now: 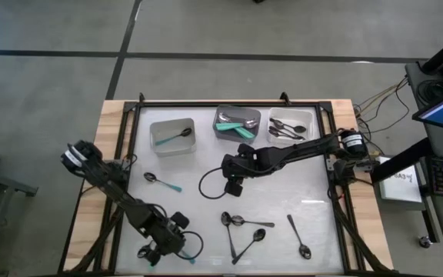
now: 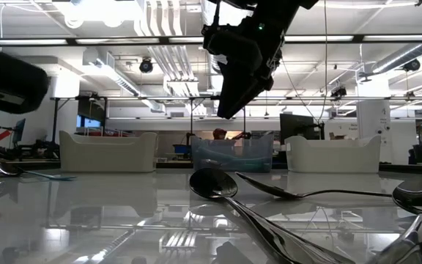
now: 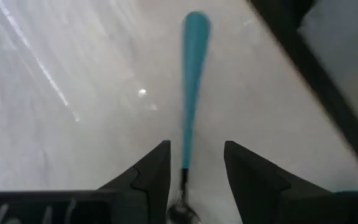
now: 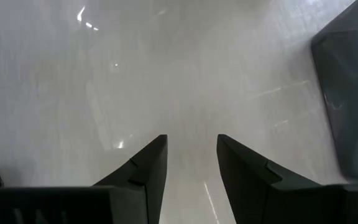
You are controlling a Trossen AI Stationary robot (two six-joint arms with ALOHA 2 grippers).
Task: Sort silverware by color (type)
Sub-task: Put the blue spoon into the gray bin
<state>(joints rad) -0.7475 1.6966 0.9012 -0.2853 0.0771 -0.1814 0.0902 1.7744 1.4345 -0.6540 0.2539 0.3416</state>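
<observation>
Your left gripper (image 3: 196,163) stands partly open astride the teal-handled spoon (image 3: 191,81) near the desk (image 1: 206,219) edge, holding nothing; closing off-centre could skid it away, while your right gripper (image 4: 191,158) hangs open and empty.

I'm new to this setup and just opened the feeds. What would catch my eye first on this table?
Three small rectangular bins line the far edge of the white table, each holding spoons; the middle one has teal-handled ones. At the near left corner the left gripper sits low with open jaws straddling a teal-handled spoon. The right gripper hangs open over bare tabletop mid-table, and loose black spoons lie near the front edge.
</observation>
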